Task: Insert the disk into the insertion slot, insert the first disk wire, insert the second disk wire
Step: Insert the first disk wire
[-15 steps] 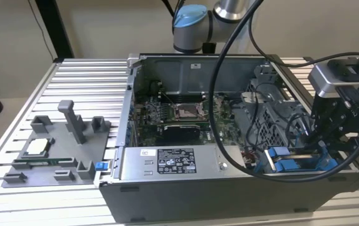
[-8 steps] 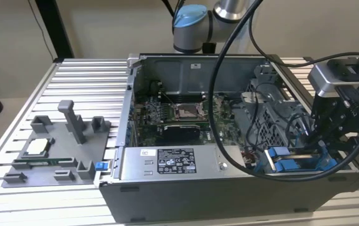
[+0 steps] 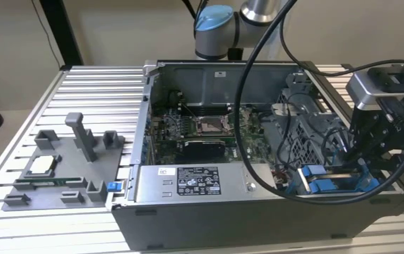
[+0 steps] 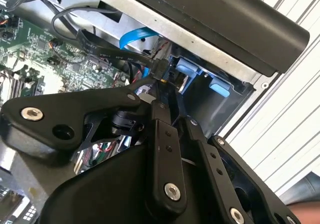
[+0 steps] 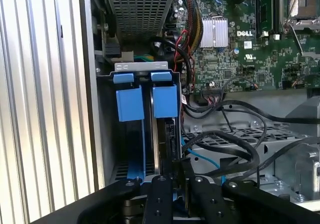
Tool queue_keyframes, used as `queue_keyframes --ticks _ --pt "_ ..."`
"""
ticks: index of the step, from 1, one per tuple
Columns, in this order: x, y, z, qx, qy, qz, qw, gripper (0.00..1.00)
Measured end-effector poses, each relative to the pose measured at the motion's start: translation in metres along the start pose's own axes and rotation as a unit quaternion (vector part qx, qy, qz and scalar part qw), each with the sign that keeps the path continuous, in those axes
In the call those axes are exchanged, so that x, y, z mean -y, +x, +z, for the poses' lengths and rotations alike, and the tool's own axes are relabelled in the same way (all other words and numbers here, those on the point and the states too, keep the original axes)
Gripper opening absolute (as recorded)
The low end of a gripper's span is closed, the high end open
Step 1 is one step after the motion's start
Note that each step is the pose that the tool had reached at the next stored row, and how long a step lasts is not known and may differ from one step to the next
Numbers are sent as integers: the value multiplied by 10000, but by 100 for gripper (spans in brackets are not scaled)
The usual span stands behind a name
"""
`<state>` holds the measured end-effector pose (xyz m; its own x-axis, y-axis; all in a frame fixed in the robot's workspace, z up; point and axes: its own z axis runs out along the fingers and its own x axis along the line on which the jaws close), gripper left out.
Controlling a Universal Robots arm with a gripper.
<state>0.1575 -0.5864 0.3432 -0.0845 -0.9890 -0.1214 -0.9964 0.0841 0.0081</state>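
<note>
exterior view: tool (image 3: 366,172) sits low at the exterior view's right end of the open case (image 3: 209,222) on the ribbed metal counter (image 3: 81,84), over the insertion slot (image 3: 329,182).
second wrist view: tool clenched on the black plug of the disk wire (image 4: 159,68), beside the blue latch tabs (image 4: 187,69).
first wrist view: disk (image 5: 166,139) stands edge-on inside the slot, with the case wall close alongside.
</note>
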Motion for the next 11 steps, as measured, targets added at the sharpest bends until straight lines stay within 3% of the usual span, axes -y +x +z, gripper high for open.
queue_keyframes --ticks 11 --pt "-1 -9 17 0 -5 -7 10000 0"
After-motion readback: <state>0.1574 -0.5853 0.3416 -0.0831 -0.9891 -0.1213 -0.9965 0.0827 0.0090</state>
